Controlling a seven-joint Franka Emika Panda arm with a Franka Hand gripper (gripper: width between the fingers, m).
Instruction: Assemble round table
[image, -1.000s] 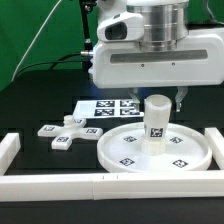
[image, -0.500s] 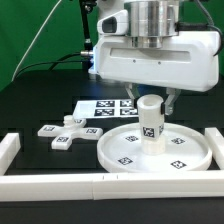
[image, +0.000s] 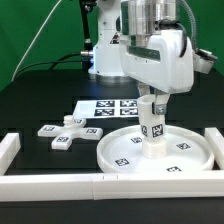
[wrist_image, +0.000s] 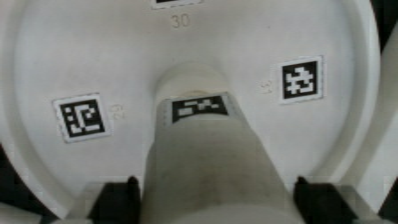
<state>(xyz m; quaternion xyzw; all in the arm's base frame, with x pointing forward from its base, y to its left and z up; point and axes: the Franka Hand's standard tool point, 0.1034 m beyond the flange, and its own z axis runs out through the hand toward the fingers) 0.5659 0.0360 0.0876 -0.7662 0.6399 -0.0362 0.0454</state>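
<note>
Off-task items only, each placed against the marker board (image: 105, 107).

- The marker board lies flat on the black table (image: 40, 105). I can read several of its printed tags. Its near edge is mostly visible to me.
- Front border rail (image: 55, 183): white, nearer the camera than the board, spanning the whole width of the exterior view, well apart from the board.
- Left side rail (image: 8, 148): toward the exterior view's left of the board, well apart.
- Right side rail (image: 216, 134): toward the exterior view's right of the board.
- Green curtain (image: 25, 30): behind the board, past the table's far edge.
</note>
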